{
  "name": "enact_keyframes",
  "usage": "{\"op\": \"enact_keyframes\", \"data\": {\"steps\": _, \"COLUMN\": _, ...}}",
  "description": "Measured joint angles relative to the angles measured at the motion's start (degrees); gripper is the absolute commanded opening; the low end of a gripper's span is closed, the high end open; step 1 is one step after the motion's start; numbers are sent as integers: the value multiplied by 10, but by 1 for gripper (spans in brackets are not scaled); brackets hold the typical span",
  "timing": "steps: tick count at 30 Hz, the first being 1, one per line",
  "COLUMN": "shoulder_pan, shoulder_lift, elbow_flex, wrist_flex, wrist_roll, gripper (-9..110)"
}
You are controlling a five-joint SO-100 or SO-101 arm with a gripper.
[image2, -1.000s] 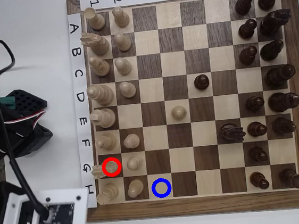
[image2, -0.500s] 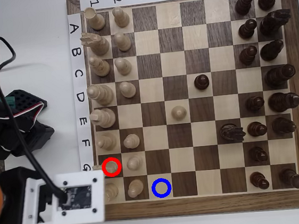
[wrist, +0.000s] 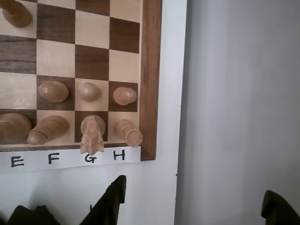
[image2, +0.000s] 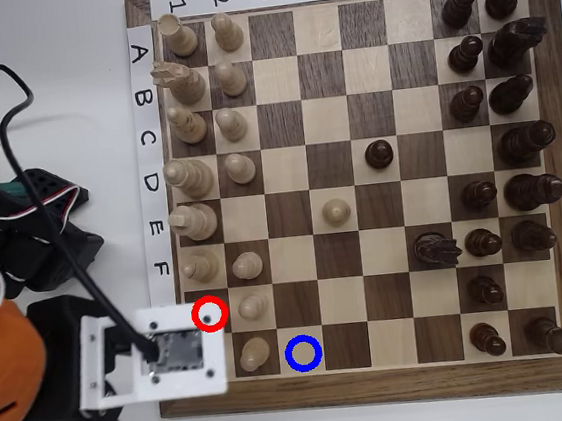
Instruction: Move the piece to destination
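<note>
knight (wrist: 92, 133): upright on the G square of the board's edge row in wrist view, just above the G label, hidden under the camera mount in overhead view | blue ring (image2: 303, 353): on a light square, nothing on it | gripper (wrist: 194, 201): jaws spread wide, holding nothing, off the board (wrist: 150, 70) | rook (wrist: 128, 132): just right of knight

Pale cream knight (wrist: 92, 136) on a dark-and-light checked board (wrist: 150, 70) with a blue ring (image2: 303, 353)

Bright, even daylight; soft short shadows, sharp overhead view, slightly hazy wrist view.
</note>
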Motion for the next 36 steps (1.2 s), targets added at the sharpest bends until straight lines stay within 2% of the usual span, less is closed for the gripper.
{"op": "enact_keyframes", "data": {"steps": 11, "shoulder_pan": -10, "shoulder_lift": 1, "elbow_flex": 62, "wrist_flex": 0, "wrist_roll": 21, "gripper": 47}}
{"op": "enact_keyframes", "data": {"steps": 16, "shoulder_pan": -22, "shoulder_lift": -3, "elbow_flex": 67, "wrist_flex": 0, "wrist_roll": 38, "gripper": 47}}
{"op": "enact_keyframes", "data": {"steps": 24, "shoulder_pan": -37, "shoulder_lift": -8, "elbow_flex": 67, "wrist_flex": 0, "wrist_roll": 46, "gripper": 18}}
{"op": "enact_keyframes", "data": {"steps": 36, "shoulder_pan": -37, "shoulder_lift": -10, "elbow_flex": 89, "wrist_flex": 0, "wrist_roll": 16, "gripper": 20}}
